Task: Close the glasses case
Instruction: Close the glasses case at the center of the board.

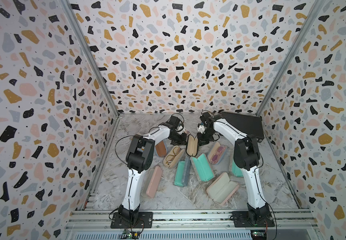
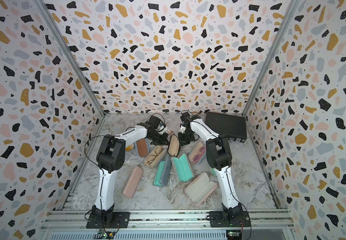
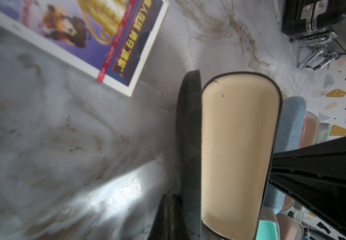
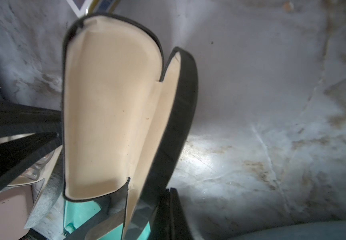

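As the closed, empty left gripper (image 3: 169, 209) and right gripper (image 4: 171, 204) flank it, the ajar black beige-lined hard glasses case (image 1: 192, 145) seems stiff, light, slippery. Press outer shells.

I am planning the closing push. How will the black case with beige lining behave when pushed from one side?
The black case looks rigid: both halves keep their moulded curve. It is narrow and half-open, so a one-sided push would probably slide or tip it on the smooth table.
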Robot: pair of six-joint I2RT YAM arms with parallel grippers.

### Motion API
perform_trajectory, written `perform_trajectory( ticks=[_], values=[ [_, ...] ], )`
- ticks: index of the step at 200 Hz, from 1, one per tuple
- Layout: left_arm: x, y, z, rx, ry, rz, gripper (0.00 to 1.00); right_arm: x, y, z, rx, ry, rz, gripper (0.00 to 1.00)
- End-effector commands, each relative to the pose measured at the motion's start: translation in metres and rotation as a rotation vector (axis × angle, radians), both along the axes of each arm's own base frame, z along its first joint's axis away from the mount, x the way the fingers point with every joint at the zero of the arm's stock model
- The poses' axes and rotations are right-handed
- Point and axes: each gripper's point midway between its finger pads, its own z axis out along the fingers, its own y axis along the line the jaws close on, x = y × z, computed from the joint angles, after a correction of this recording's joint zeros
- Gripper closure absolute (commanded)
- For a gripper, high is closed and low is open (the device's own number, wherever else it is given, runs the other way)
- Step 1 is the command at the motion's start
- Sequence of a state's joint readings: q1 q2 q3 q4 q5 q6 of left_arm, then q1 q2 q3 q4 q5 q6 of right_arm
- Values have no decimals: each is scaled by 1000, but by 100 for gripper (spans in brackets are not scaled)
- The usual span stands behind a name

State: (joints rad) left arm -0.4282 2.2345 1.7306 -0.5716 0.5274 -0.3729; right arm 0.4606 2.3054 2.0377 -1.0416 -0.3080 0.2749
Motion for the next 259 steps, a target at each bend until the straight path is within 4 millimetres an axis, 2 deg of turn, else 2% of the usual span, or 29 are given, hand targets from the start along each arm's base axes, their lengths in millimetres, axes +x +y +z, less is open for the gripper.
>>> perform_trajectory(
  ticks=[1,95,140,259],
  values=[
    [1,-27,19,-74,-54,-71,100,-4,33,23,110,-30,66,100],
    [3,-33,28,-74,-70,-83,100,-5,40,27,127,-30,87,100],
    [0,-35,26,-64,-71,-96,100,-4,44,32,134,-25,100,100],
    [-1,-36,26,-55,-103,-123,100,-11,50,27,141,17,162,100]
  ],
)
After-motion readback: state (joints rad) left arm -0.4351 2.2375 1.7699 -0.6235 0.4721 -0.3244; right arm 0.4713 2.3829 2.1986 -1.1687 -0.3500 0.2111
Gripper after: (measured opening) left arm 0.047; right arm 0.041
